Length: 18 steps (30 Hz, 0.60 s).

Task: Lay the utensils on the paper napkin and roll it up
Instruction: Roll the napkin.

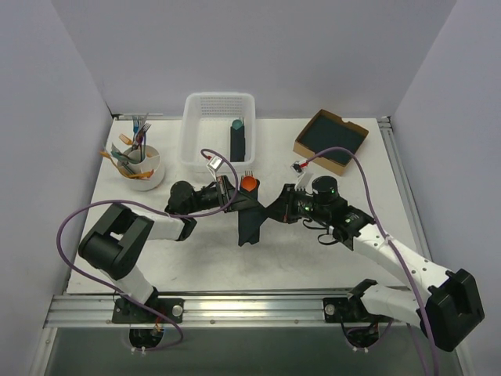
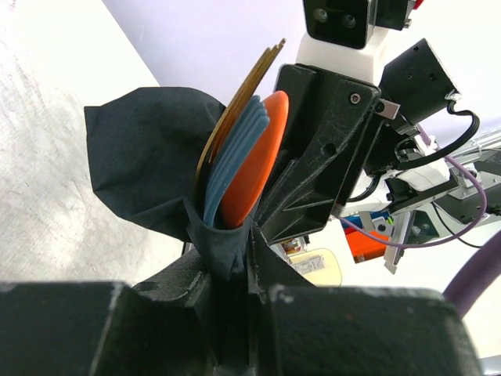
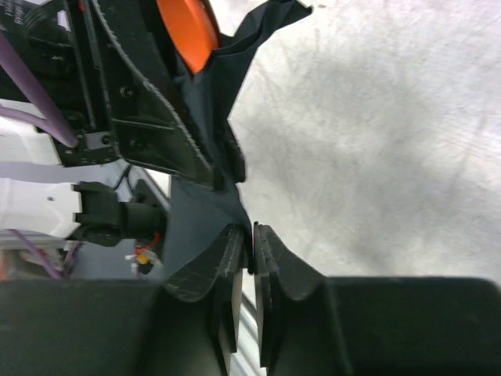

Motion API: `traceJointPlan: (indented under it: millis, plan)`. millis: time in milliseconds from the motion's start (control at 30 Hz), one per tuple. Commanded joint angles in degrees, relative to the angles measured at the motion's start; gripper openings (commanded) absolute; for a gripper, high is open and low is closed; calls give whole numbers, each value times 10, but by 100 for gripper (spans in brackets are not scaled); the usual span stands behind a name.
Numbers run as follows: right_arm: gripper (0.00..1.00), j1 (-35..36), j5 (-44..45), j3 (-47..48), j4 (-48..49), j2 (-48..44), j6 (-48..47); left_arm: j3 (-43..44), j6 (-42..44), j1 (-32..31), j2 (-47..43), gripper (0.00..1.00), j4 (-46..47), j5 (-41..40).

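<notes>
Near-black thin paper napkin (image 1: 250,223) mid-table, strung between grippers. Left gripper (image 2: 231,270) fingers clamp it around orange, blue and tan utensils (image 2: 254,157); right gripper (image 3: 252,239) fingers pinch its side edge. Bare white tabletop (image 1: 313,262) in front.

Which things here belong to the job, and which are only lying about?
Job: napkin, utensils inside it, left tool, right tool, both gripping it.
Lying about: basket, teal-tipped roll in it, box of dark sheets, cup of spare cutlery.

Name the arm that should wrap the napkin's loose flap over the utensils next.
Right, probably. The right hand pinches a free edge of the napkin, while the left hand clamps the bundle holding the utensils and should keep hold.
</notes>
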Motion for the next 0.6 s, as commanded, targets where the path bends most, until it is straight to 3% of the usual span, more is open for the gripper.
traceJointPlan:
  millis: [0, 33, 133, 333, 567]
  plan:
    - [14, -11, 32, 14, -7, -3, -16, 7, -1, 4, -4, 6, 154, 7]
    - [26, -11, 36, 14, -10, -5, -15, 7, 1, 4, -5, 6, 150, 5]
    - [38, -11, 52, 23, -33, -23, -20, 8, 22, 4, -11, 6, 119, -4]
    - [44, -11, 68, 42, -82, -63, -26, 15, 87, 4, -32, 6, 14, -28]
    - [43, 2, 43, 59, -77, -68, -16, 20, 123, 3, -47, 5, -46, -41]
